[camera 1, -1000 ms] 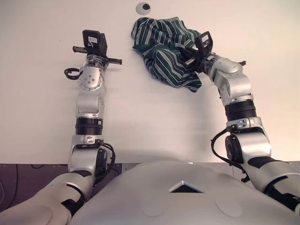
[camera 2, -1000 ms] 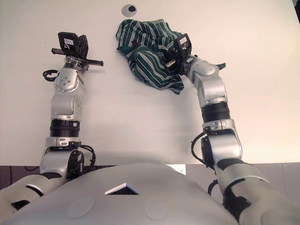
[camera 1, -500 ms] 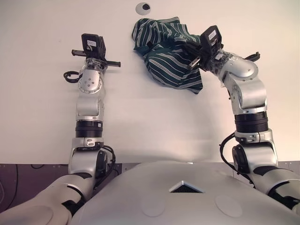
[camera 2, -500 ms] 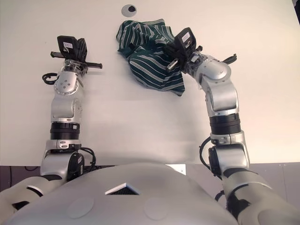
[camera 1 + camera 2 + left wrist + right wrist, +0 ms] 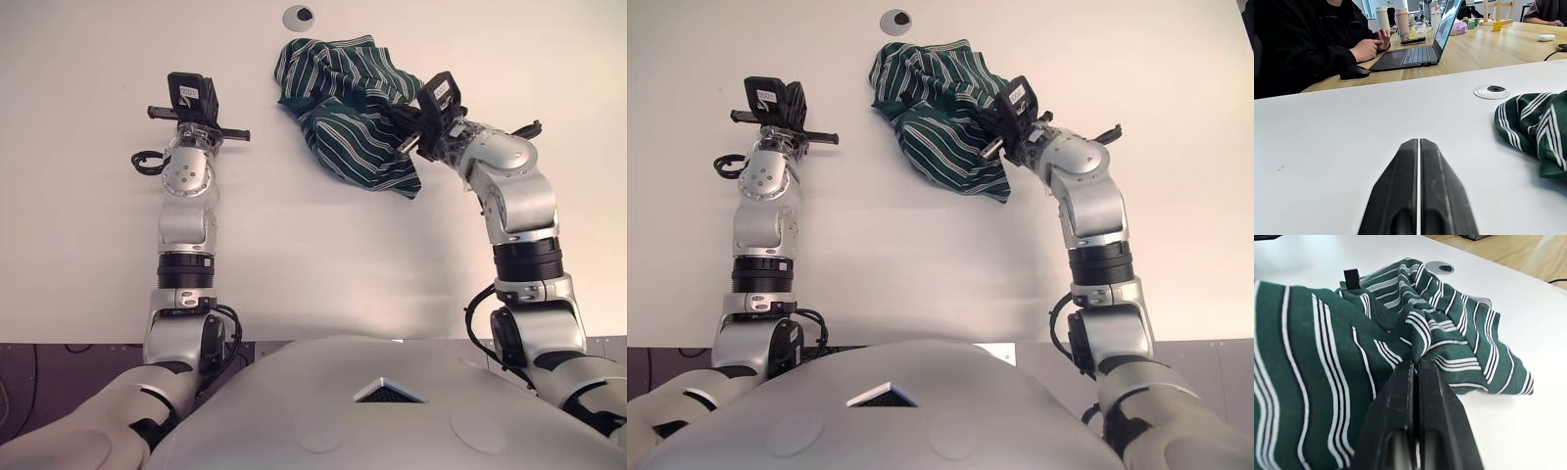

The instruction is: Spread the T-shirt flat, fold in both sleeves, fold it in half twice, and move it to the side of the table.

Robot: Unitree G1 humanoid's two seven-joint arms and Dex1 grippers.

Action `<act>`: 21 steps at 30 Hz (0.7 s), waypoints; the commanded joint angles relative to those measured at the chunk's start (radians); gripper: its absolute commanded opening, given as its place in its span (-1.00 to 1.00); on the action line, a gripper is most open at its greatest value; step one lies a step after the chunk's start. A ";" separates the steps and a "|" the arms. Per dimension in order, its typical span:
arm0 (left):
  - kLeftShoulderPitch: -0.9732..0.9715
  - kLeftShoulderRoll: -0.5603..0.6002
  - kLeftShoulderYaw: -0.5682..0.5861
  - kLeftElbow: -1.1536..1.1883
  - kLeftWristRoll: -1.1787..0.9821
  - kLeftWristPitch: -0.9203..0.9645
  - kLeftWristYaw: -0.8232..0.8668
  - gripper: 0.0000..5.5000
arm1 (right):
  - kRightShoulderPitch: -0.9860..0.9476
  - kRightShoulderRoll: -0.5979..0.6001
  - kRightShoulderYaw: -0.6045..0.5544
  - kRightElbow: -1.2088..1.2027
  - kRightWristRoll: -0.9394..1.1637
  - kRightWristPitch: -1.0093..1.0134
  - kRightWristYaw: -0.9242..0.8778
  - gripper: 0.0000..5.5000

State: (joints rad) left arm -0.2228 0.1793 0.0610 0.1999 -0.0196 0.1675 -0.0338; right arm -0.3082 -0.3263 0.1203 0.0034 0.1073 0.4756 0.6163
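Head view, shirt: The T-shirt (image 5: 343, 98) lies crumpled in a heap at about 1 o'clock on the table (image 5: 294, 255). It is just short of the round cable port (image 5: 300, 16) at 12 o'clock.
Head view, right pincer: The right gripper (image 5: 404, 132) is at the heap's 4 o'clock edge, with its fingers in the cloth.
Head view, left pincer: The left gripper (image 5: 193, 98) is at about 11 o'clock on the table, well apart from the shirt and off the heap's 9 o'clock side.
Left wrist view, pincer: You see the two fingers pressed together with nothing between them, over bare table. A striped edge of the shirt lies near, and the cable port is beyond it.
Right wrist view, pincer: The fingers are together and clamped on a raised fold of the striped cloth. The rest of the heap bunches around them.
Right wrist view, shirt: It shows deep creases and overlapping layers. You cannot tell hem from sleeve here.
Handling: Expect the cloth to be light, soft and limp. It will likely drape and drag rather than slide as one piece, and it won't break.
Where to hold: Pinch a single layer at an outer edge, ideally a hem corner or a shoulder. Bring the free left gripper to the heap's 9 o'clock edge so you can pull the two sides apart.
Risk: A pinch through several layers will probably lift the whole bundle instead of opening it.
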 commanded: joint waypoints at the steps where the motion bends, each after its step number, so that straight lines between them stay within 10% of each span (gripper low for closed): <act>1: 0.022 0.027 -0.024 -0.033 0.012 -0.040 -0.058 -1.00 | -0.069 -0.033 -0.044 -0.190 0.108 0.050 0.071 -1.00; 13: 0.019 0.118 -0.107 -0.102 0.002 -0.134 -0.291 -1.00 | -0.375 -0.191 -0.133 -0.267 0.262 0.096 0.216 -1.00; 21: 0.025 0.151 -0.133 -0.148 -0.028 -0.123 -0.417 -0.61 | -0.394 -0.293 -0.138 -0.268 0.310 0.063 0.370 -1.00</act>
State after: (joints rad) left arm -0.1902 0.3101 -0.0742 0.0683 -0.0365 0.0357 -0.4253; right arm -0.6788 -0.5692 -0.0108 -0.2575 0.3944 0.5536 0.9282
